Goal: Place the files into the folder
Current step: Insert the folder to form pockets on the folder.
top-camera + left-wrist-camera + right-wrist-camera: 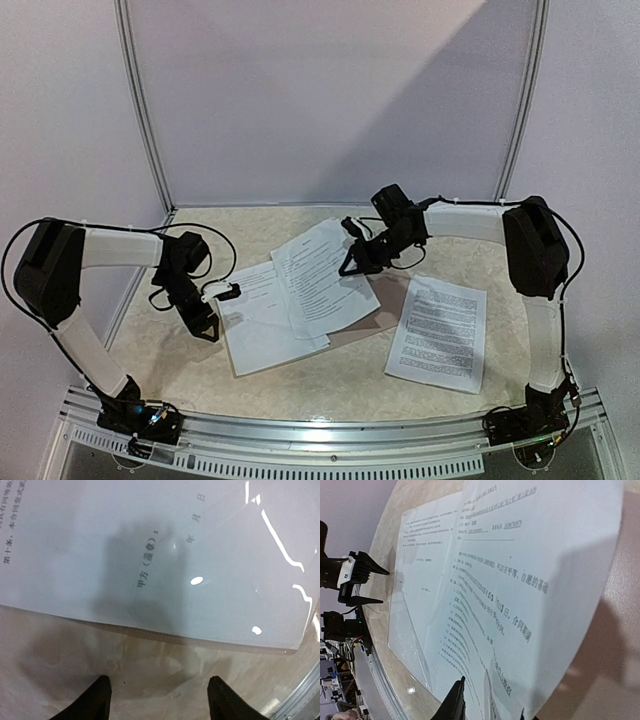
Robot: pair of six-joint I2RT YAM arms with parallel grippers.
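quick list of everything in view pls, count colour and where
left stack: one, white printed paper, left of centre
middle sheets: one set, white printed, askew over the left stack
right sheets: one set, white printed, apart on the right
clear cover: one, glossy see-through, over the left stack's corner
folder: one, brownish, a broad patch shows, apparently under the middle sheets
table: one, beige marbled
rail: one, silver, near edge
left arm, right arm: two, black and white
left gripper: open, empty
right gripper: open, at the middle sheets
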